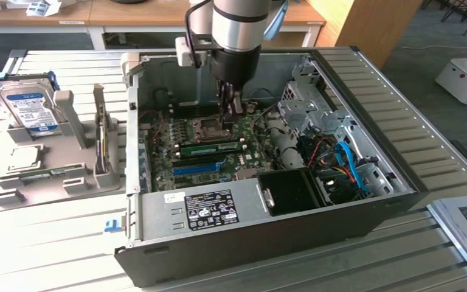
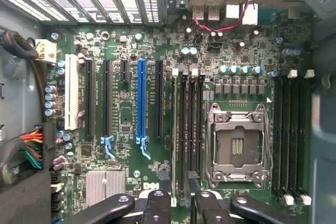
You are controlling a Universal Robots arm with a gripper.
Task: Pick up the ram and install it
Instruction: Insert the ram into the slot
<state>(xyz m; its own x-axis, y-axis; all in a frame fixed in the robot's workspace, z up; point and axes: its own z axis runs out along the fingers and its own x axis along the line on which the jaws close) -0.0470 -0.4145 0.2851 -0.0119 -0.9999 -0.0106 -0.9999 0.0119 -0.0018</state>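
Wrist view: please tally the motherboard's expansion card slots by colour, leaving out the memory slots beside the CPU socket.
White slot: 1
Blue slot: 1
Black slots: 4, one of them short
Total: 6

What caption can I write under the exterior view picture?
Open gripper above the green ram inside the open computer case.
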